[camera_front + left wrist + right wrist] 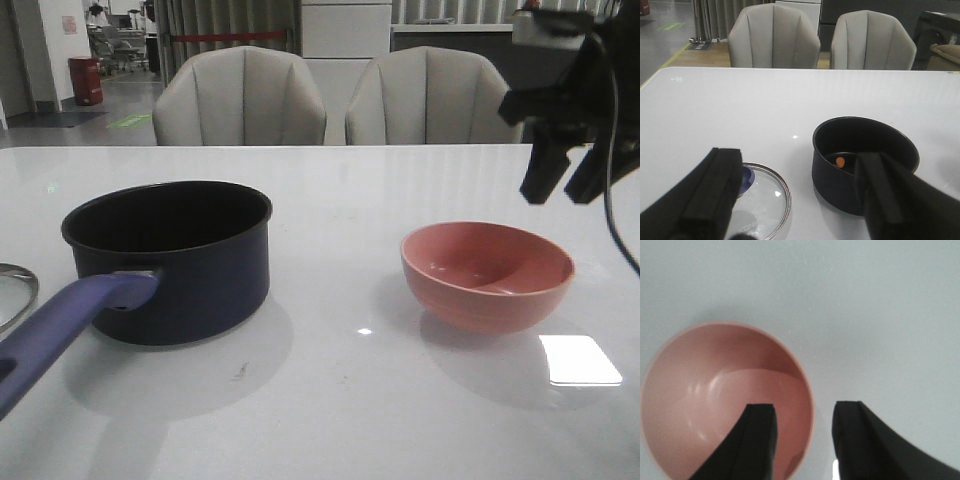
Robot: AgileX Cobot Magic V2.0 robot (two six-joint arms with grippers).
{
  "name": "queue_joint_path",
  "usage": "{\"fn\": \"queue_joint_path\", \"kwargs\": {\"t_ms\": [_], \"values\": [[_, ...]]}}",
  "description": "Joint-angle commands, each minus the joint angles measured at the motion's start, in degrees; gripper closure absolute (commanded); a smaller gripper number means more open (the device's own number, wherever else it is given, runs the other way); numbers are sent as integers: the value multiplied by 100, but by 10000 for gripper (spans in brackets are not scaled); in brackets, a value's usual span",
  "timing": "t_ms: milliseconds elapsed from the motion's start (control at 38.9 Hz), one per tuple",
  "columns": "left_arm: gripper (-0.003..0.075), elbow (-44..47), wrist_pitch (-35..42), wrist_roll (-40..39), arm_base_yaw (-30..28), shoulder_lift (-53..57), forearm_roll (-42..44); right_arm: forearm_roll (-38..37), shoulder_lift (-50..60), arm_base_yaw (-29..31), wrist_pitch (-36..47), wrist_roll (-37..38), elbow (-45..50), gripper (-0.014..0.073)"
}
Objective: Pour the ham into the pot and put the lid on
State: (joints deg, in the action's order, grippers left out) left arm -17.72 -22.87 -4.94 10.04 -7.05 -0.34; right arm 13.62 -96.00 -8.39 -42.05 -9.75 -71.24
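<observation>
The dark navy pot [170, 262] stands at the left of the table, its blue-purple handle [60, 330] pointing toward the front. In the left wrist view one orange ham piece [840, 161] lies inside the pot [860, 160]. The glass lid [762, 197] with its blue knob [746, 177] lies flat on the table left of the pot; only its rim [15, 290] shows in the front view. My left gripper [797, 195] is open, above and between lid and pot. The pink bowl [487, 275] stands empty at the right. My right gripper [570, 185] hangs open above its rim [807, 410].
Two grey chairs [240, 100] stand behind the table's far edge. A bright light reflection [580, 360] lies on the white tabletop at the front right of the bowl.
</observation>
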Motion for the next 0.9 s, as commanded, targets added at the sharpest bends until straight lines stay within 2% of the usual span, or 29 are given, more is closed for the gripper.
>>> {"fn": "queue_joint_path", "kwargs": {"t_ms": [0,231,514,617,874], "values": [[209,-141,451,-26,48,-81,-40,-32,823,12,260,-259,-62,202],[209,-141,451,-26,48,-81,-40,2,2335,-174,1140,-397,742,202],[209,-141,451,-26,48,-81,-40,209,4161,-600,2986,-397,2542,202],[209,-141,496,-26,48,-81,-40,226,5054,-940,3662,-397,3363,212],[209,-141,496,-26,48,-81,-40,226,7116,-1443,4028,-397,4765,217]]}}
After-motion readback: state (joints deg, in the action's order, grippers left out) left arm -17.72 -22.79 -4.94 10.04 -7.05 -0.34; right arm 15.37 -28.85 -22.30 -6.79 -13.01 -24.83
